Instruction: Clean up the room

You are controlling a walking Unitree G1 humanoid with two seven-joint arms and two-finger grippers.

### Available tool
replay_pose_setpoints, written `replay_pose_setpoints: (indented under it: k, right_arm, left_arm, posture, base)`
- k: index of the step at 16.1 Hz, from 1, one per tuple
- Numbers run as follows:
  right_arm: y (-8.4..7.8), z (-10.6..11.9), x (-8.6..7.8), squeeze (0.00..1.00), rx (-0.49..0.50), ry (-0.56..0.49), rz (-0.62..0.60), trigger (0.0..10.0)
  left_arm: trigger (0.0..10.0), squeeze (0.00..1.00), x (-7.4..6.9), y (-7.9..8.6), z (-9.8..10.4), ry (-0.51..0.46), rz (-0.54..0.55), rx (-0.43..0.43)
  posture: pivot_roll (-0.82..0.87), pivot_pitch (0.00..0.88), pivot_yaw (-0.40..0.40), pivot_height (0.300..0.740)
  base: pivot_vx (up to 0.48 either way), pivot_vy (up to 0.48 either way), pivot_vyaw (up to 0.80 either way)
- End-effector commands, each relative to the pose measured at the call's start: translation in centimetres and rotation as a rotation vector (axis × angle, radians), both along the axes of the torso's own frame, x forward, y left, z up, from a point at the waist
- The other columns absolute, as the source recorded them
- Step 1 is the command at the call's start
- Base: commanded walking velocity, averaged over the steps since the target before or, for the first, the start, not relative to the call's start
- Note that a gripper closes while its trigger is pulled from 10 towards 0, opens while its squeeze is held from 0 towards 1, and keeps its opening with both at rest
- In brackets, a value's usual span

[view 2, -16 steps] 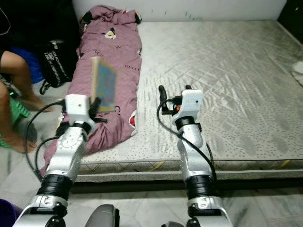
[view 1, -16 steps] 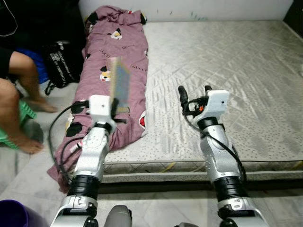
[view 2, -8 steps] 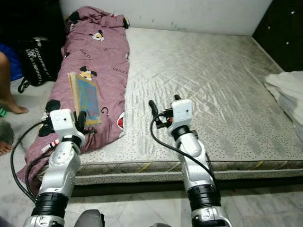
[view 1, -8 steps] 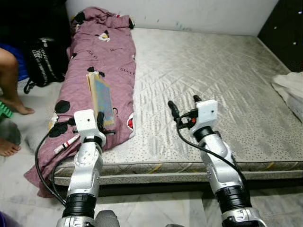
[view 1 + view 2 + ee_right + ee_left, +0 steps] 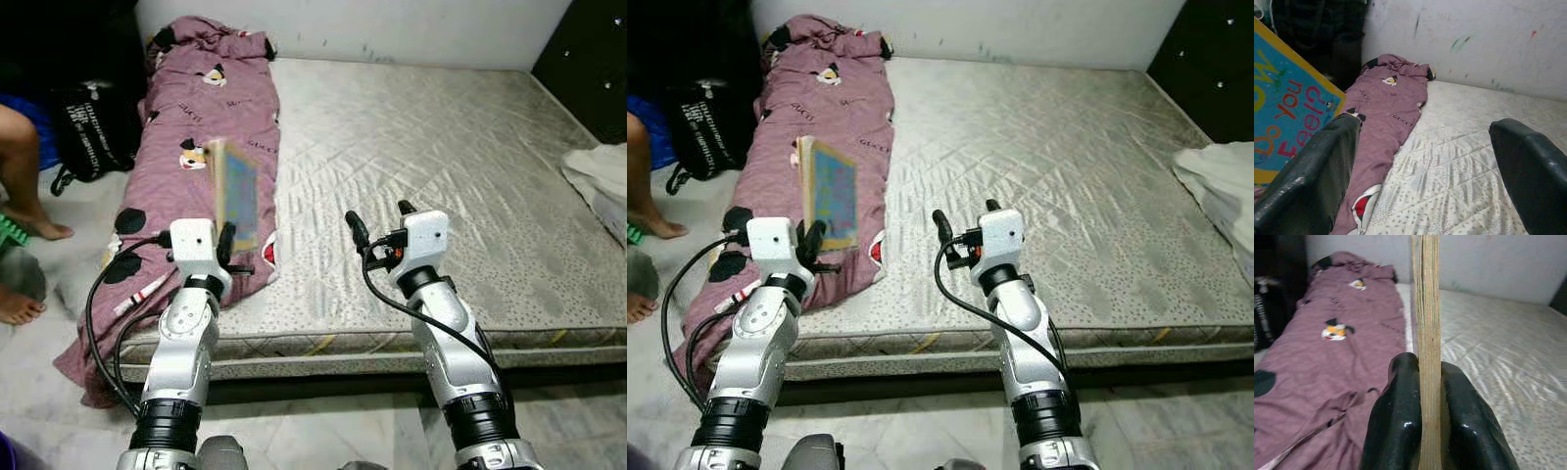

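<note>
My left gripper [image 5: 227, 243] is shut on a thin book [image 5: 238, 190] with a blue cover and yellow border, held upright over the near left part of the mattress. In the left wrist view the book's page edge [image 5: 1428, 333] stands between my two black fingers [image 5: 1398, 421]. The book's blue cover [image 5: 1283, 107] also shows in the right wrist view. My right gripper [image 5: 377, 217] is open above the mattress's front edge, nothing between its fingers [image 5: 1312, 181].
A mauve printed blanket [image 5: 206, 117] lies along the left side of the grey quilted mattress [image 5: 451, 166]. A black bag [image 5: 88, 122] and a person's legs [image 5: 24, 166] are on the floor at left. White cloth [image 5: 602, 171] lies at the right.
The camera swung to the right, bringing the white cloth and dark wall into view. The book in my left gripper has tilted and turned slightly while held.
</note>
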State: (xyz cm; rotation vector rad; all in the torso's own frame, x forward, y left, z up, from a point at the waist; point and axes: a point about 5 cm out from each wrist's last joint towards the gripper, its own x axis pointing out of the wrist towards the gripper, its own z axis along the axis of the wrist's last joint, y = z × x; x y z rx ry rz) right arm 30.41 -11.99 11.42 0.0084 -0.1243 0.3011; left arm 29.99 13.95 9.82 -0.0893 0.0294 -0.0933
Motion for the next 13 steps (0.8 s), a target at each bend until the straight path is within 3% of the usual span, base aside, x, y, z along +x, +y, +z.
replay_pose_setpoints:
  k: [1,13]
  right_arm:
    - [-0.27,0.11,-0.12,0.0,0.002,0.003,-0.016,10.0]
    - [0.15,0.42,-0.01,0.0,0.017,0.0,-0.017,10.0]
  left_arm:
    - [10.0,0.0,0.05,-0.23,1.06,-0.044,-0.019,-0.008]
    - [10.0,0.0,0.12,-0.16,1.23,-0.034,-0.059,-0.003]
  posture:
    - [0.0,0.049,-0.038,0.74]
    - [0.0,0.047,-0.033,0.74]
  base:
    - [0.0,0.0,0.0]
    - [0.329,0.0,0.0]
